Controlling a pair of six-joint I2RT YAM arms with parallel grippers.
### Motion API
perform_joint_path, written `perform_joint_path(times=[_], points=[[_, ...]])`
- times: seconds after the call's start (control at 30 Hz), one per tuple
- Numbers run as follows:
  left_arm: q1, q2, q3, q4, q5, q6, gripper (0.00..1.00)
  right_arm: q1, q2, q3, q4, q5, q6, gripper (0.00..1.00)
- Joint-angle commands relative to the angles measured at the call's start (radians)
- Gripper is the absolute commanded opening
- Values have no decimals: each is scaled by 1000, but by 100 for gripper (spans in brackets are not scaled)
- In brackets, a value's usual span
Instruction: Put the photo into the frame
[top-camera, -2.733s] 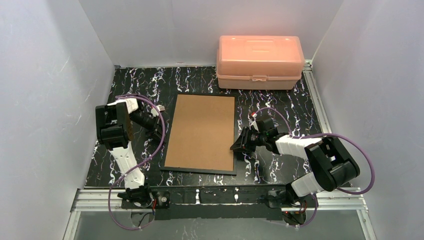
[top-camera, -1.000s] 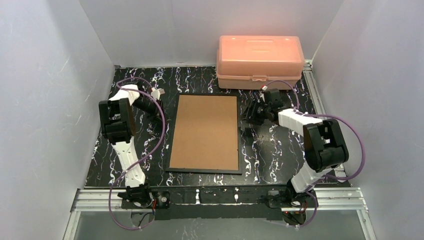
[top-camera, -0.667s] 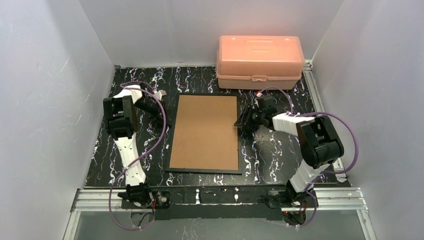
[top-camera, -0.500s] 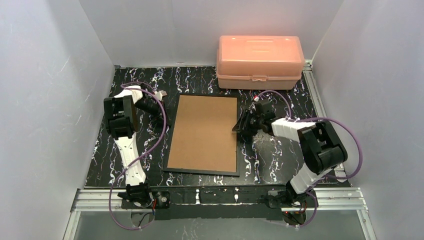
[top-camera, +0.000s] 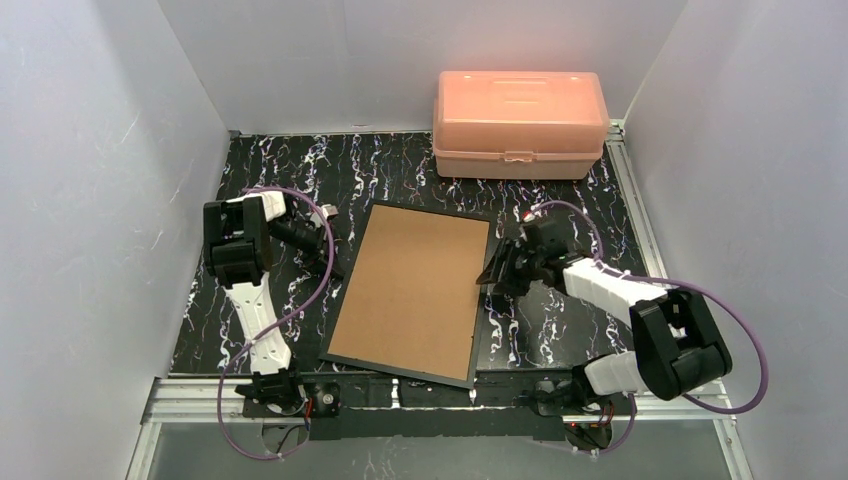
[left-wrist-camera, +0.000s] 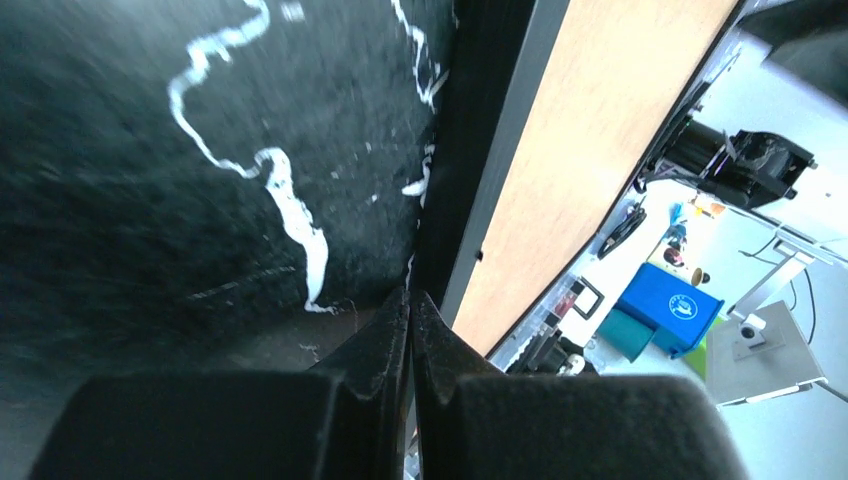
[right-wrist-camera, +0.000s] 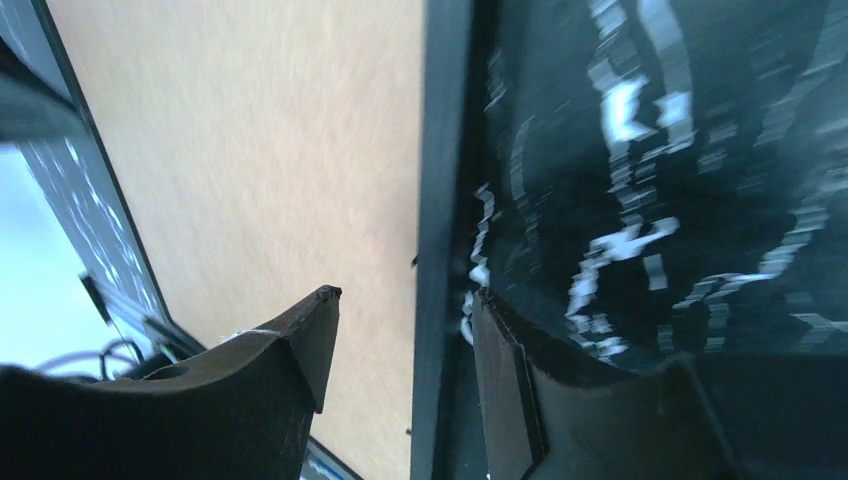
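Brown fibreboard faces up: the frame (top-camera: 415, 290) lies back-side up at the middle of the table (top-camera: 300, 170). It is skewed, its far end leaning toward 1 o'clock and its near corner at 6 o'clock reaching the table's front edge. A thin black rim borders the board on every side.

At 3 o'clock of the frame, the right gripper (top-camera: 497, 275) meets the long right edge. In the right wrist view its jaws stand apart and straddle the black rim (right-wrist-camera: 445, 200), with one finger (right-wrist-camera: 300, 340) over the board and the other over the marbled table. Whether either finger touches the frame cannot be told.

At 9 o'clock, the left gripper (top-camera: 333, 265) sits low on the table just beside the frame's left edge. Its fingertips (left-wrist-camera: 400, 320) are pressed together with nothing between them.

A pink plastic box (top-camera: 518, 122) stands at 12 to 1 o'clock against the back wall, well apart from the frame.
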Motion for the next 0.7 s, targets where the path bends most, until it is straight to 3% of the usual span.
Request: perform_joint_path(times=[0.0, 0.1, 0.5, 0.67], points=[[-10, -88, -51, -33, 2, 35, 0, -130, -35, 68, -41, -33, -30, 60], [-3, -93, -45, -34, -1, 31, 0, -132, -11, 103, -54, -56, -37, 60], [6, -73, -10, -11, 35, -4, 0, -111, 12, -31, 115, -159, 73, 54], [7, -80, 20, -5, 24, -19, 0, -136, 67, 122, 74, -97, -3, 55]])
